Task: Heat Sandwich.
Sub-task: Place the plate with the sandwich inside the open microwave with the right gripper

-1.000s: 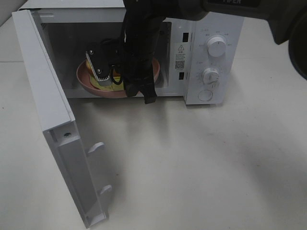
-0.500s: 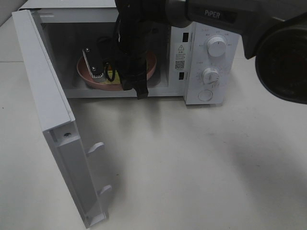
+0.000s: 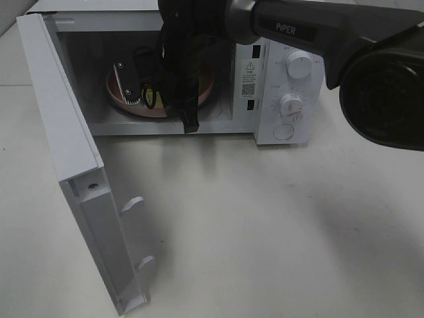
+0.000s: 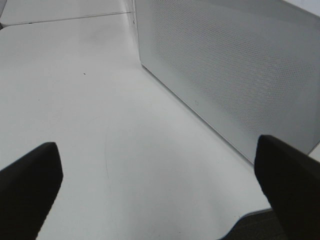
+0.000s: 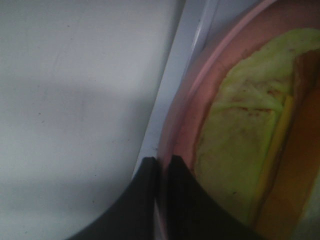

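Sandwich [image 5: 235, 150]: it lies on the pink plate [image 5: 182, 125], and both are inside the open microwave [image 3: 268, 122] — in the high view the arm covers nearly all of it.
Plate: it is within the cavity, toward the front. Whether it already rests on the floor there or hangs a little above, I cannot tell.
Right pincer [image 5: 161, 167]: almost closed. The two dark fingers pinch the rim of the plate between them, and they touch the plate only, not the sandwich.
Left pincer [image 4: 156, 145]: spread wide and holding nothing. It waits above the table [image 4: 100, 100], near the dotted outer face of the door [image 4: 225, 65].
Door, high view [image 3: 66, 119]: it stands fully open, swung toward me.
Done so far: by my judgement the loading is nearly finished — the food is in the oven.
Left to do: I must release the rim, draw the right arm out of the cavity, shut the door, and then turn the dials [image 3: 299, 65] to start the heating.
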Available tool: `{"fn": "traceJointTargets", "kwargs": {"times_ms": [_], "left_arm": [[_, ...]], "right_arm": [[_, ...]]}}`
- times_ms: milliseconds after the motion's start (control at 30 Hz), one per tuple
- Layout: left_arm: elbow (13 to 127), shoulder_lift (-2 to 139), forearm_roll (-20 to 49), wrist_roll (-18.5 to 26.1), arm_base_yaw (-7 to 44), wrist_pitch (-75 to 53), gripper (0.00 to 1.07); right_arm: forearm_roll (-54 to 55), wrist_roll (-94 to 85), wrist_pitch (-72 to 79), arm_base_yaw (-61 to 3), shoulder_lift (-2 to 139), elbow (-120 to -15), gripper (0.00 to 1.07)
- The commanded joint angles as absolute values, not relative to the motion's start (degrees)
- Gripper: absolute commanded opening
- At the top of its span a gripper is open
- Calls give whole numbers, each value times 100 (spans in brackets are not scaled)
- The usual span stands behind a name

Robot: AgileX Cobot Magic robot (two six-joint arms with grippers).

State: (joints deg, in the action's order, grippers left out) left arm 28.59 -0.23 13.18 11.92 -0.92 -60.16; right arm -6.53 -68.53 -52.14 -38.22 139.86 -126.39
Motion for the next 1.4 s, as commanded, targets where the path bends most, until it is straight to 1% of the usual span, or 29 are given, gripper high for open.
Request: {"fn": "traceJointTargets", "kwargs": {"times_ms": [33, 500, 567, 633, 667, 733, 767, 800, 867, 900, 933, 1000, 1033, 1067, 1167, 1300, 1400], "left_arm": [[2830, -183, 1341, 1163, -92, -5976, 100], [2830, -183, 1341, 1163, -92, -5976, 100], [2830, -183, 1341, 1163, -92, -5976, 100], [2830, -183, 1341, 1163, -92, -5976, 100], [2830, -183, 1341, 1163, -92, -5976, 100], [2830, -183, 1341, 1163, -92, -5976, 100], [2830, -183, 1341, 1163, -92, -5976, 100], [2830, -183, 1341, 1163, -92, -5976, 100], [2830, -183, 1341, 1163, -92, -5976, 100], [2830, -183, 1341, 1163, -92, -5976, 100], [2830, -183, 1341, 1163, -92, -5976, 100], [2830, -183, 1341, 1163, -92, -5976, 100], [2830, -183, 1341, 1163, -92, -5976, 100], [2830, -183, 1341, 1163, -92, -5976, 100], [2830, -183, 1341, 1163, -92, -5976, 100], [2830, -183, 1341, 1163, -92, -5976, 100], [2830, -183, 1341, 1163, -92, -5976, 100]], "right_arm": [[-728, -6807, -5031, -3764, 13946, -12708, 3], [-728, -6578, -4945, -3747, 14083, -12708, 6], [-728, -6480, -4899, -3747, 14083, -12708, 7], [-756, -6176, -4727, -3747, 14083, -12708, 13], [-756, -6176, -4727, -3747, 14083, -12708, 13], [-859, -5970, -4629, -3747, 14083, -12708, 21], [-940, -5821, -4601, -3747, 14083, -12708, 31], [-940, -5821, -4601, -3747, 14083, -12708, 31], [-980, -5689, -4601, -3747, 14083, -12708, 44], [-980, -5604, -4595, -3747, 14083, -12708, 58], [-980, -5604, -4595, -3747, 14083, -12708, 58], [-968, -5512, -4566, -3747, 14083, -12708, 71], [-963, -5397, -4566, -3747, 14083, -12708, 81], [-963, -5311, -4566, -3747, 14083, -12708, 84], [-963, -5168, -4566, -3747, 14083, -12708, 86], [-963, -5059, -4566, -3747, 14083, -12708, 82], [-963, -5059, -4544, -3747, 14083, -12702, 76]]}}
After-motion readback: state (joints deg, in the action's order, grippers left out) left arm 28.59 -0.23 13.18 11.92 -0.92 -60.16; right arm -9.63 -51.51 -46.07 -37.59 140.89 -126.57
